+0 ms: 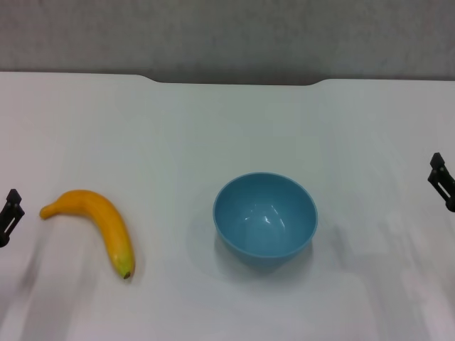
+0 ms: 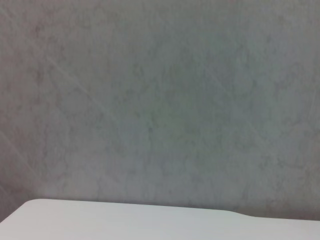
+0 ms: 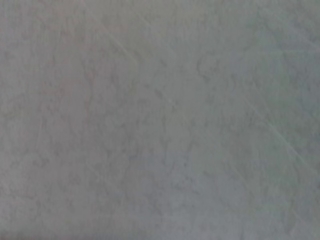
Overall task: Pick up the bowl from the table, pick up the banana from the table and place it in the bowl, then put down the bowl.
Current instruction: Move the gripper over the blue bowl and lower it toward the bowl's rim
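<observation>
The light-blue bowl [image 1: 265, 219] stands upright and empty on the white table [image 1: 227, 135], a little right of centre. The yellow-orange banana [image 1: 99, 226] lies on the table to the left of the bowl, its dark tip toward the near side. My left gripper [image 1: 10, 215] shows only as a dark tip at the left edge of the head view, left of the banana and apart from it. My right gripper [image 1: 442, 181] shows as a dark tip at the right edge, well right of the bowl. Neither wrist view shows the bowl or the banana.
The table's far edge has a shallow notch [image 1: 234, 82] with a grey wall [image 1: 227, 35] behind it. The left wrist view shows that grey wall [image 2: 160, 100] and a strip of the table edge [image 2: 125, 220]. The right wrist view shows only grey wall [image 3: 160, 120].
</observation>
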`<state>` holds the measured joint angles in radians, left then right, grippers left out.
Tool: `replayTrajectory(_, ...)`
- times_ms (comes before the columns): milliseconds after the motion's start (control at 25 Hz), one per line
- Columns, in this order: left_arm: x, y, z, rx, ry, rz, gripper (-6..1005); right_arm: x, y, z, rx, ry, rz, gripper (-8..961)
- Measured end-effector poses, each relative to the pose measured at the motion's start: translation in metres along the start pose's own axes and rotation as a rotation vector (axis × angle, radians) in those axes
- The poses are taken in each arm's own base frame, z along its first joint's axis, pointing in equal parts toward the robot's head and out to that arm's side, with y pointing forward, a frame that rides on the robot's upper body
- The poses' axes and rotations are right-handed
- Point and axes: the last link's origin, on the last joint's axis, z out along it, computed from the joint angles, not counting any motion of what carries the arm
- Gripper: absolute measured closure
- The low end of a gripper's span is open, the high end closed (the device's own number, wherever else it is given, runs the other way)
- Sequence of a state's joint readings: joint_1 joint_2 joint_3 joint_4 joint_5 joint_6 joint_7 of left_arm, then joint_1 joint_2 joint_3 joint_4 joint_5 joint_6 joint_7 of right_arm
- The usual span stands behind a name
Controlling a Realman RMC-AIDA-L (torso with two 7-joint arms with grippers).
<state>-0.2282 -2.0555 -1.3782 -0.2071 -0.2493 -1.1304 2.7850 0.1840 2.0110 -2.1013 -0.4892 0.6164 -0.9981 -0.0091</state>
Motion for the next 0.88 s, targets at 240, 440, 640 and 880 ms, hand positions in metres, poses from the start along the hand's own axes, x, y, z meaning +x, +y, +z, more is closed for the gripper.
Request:
replayTrajectory(240, -0.0006, -0.0004, -0.001, 0.002, -0.002, -0.001, 143, -0.0009, 0.0009, 0.0007, -0.002, -0.003, 0.002, 75)
replayTrajectory(440, 0.0004, 0.0, -0.001, -0.002, 0.005, -0.004, 143, -0.0013, 0.0009, 0.001, -0.003, -0.004, 0.002, 77)
replayTrajectory(640, 0.001, 0.0011, -0.0002, -0.01, 0.006, -0.007, 143, -0.0016, 0.0011, 0.0024, -0.005, -0.003, 0.001, 79)
replayTrajectory(880, 0.0052, 0.0061, -0.0005, -0.038, 0.025, -0.069, 142, -0.002, 0.0086, 0.0079, -0.02, 0.029, 0.021, 81)
